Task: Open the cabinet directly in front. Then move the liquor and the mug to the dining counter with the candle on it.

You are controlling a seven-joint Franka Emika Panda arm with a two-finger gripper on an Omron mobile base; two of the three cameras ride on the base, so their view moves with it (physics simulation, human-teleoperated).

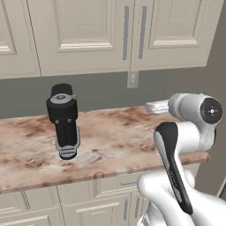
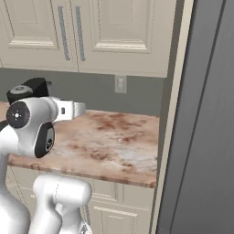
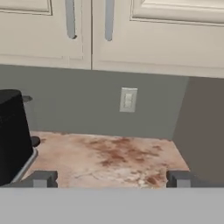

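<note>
Right, the cabinet (image 1: 88, 35) hangs shut above the tabletop (image 1: 114, 141), its 2 raised-panel doors meeting at a pair of long grey bar handles (image 1: 133, 33) set side by side. In the right base view the same cabinet (image 2: 114, 32) sits high on the wall with those handles (image 2: 71, 32) left of centre.

The claw (image 3: 111, 179) points at the grey back wall below the cabinet (image 3: 131, 30), and its 2 dark fingertips (image 3: 41, 178) stand wide apart at either side of the hand view with nothing between them. It hangs over the marbled tabletop (image 3: 113, 157), well below the door handles (image 3: 89, 19) and touching neither.

Straight ahead of the claw, a white wall outlet (image 3: 127, 99) sits on the back wall just under the cabinet; the left base view has it (image 1: 132, 79) below the door seam.

Left of the claw, a stout black appliance (image 1: 64, 119) with a grey round top stands upright on the tabletop, set back from its front edge. In the hand view its dark side (image 3: 13, 135) fills the left margin.

At the right end of the tabletop (image 2: 119, 137), a tall dark grey panel (image 2: 205, 114) rises.
</note>
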